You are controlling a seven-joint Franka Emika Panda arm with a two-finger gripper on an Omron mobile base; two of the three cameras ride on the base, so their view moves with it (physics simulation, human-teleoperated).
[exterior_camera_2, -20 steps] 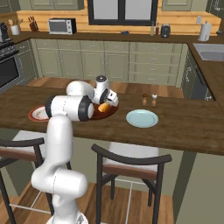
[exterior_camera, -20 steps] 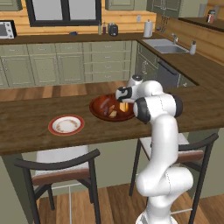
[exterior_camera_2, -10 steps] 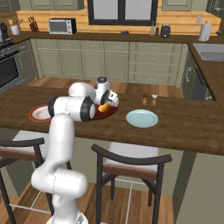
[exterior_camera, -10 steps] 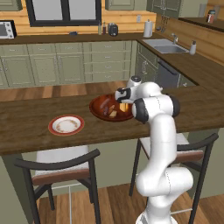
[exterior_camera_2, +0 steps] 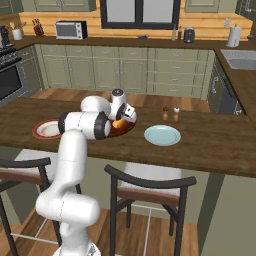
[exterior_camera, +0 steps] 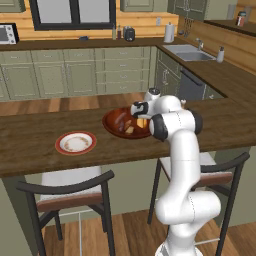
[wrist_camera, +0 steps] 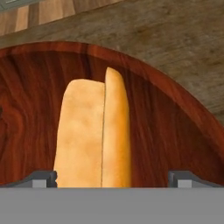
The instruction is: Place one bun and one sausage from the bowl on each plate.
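wooden bowl (wrist_camera: pixel 175 131) on the worktop (wrist_camera: pixel 183 52) holds a yellow-orange bun (wrist_camera: pixel 94 135); the claw (wrist_camera: pixel 111 177) hangs over it, spread wide, gripping nothing.

Tan split bun (wrist_camera: pixel 94 135) flat in glossy red-brown bowl (wrist_camera: pixel 175 127), plates (exterior_camera: pixel 75 143) (exterior_camera_2: pixel 162 135) flanking.

The arm hides the right end of the bowl (exterior_camera: pixel 117 121) in the left base view and its left part in the right base view. In the hand view the bun's (wrist_camera: pixel 92 135) near end is cut off, and the sausages cannot be made out.
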